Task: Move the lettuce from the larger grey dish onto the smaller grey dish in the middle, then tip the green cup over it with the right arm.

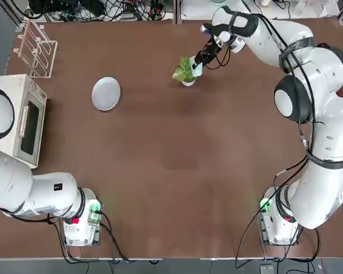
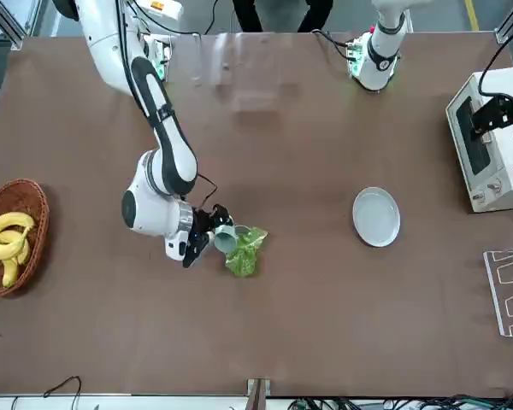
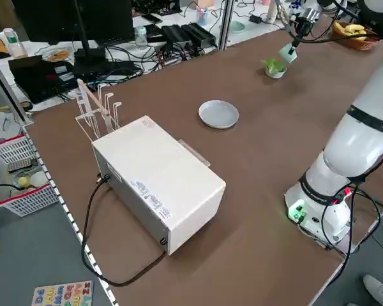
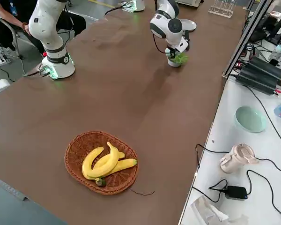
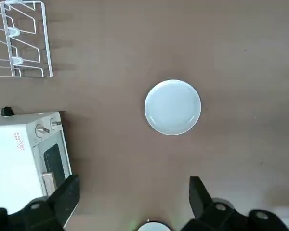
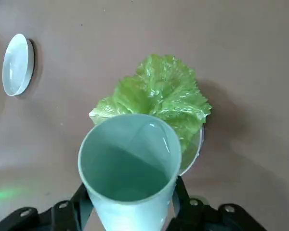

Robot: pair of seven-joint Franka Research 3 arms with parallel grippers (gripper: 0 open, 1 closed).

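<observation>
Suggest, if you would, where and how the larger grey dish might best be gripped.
I would bring the open left gripper, now near the white oven, straight down over one edge of the larger grey dish, one finger inside the rim, one outside. It lies flat and is shallow, with a raised rim and no handle.

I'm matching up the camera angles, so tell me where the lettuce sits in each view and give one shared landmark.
Top view: lettuce, upper middle, right of centre.
Front view: just below centre.
Left side view: upper right.
Right side view: upper right.
Left wrist view: not in it.
Right wrist view: centre, just beyond the green cup.
Landmark: the larger grey dish, in all six.
</observation>
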